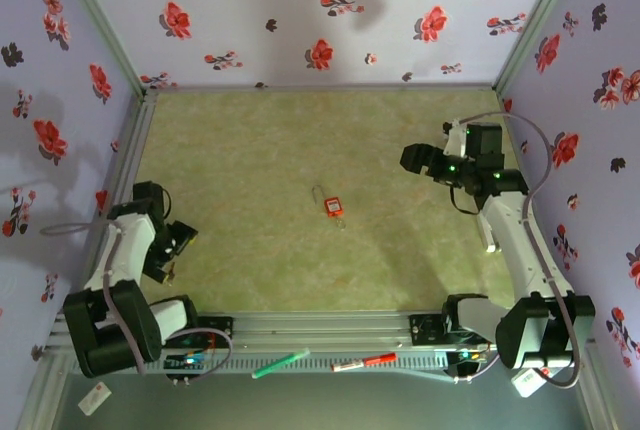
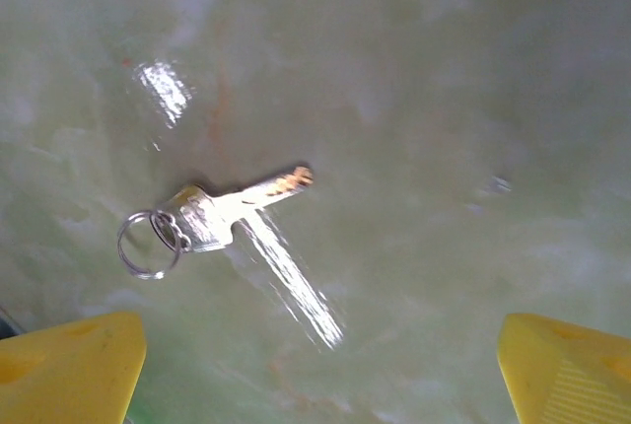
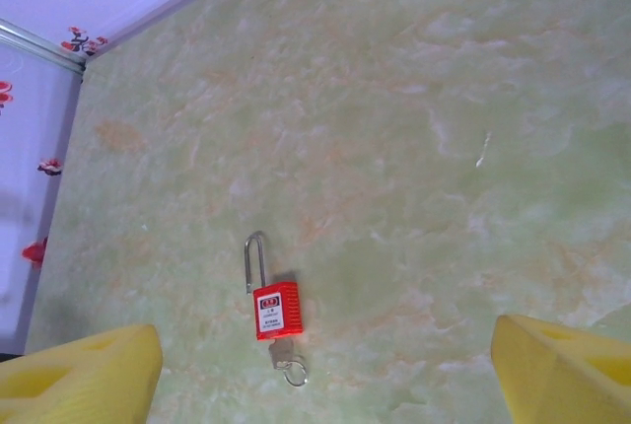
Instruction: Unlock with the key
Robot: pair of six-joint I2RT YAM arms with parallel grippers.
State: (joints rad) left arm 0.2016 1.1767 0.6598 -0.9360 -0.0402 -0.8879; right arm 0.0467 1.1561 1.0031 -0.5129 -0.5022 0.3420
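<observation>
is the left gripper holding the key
No, the key lies flat on the table, clear of the left gripper's open yellow fingers.

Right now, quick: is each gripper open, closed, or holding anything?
Left gripper: open, empty; the loose key lies on the table beyond its fingertips.
Right gripper: open, empty; the padlock lies apart from it.

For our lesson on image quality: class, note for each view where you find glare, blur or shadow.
Left wrist view: a bright glare streak on the table beside the key, which looks slightly soft; top external view: dim, with dark shadows on the back wall; right wrist view: even light, the red padlock sharp.
</observation>
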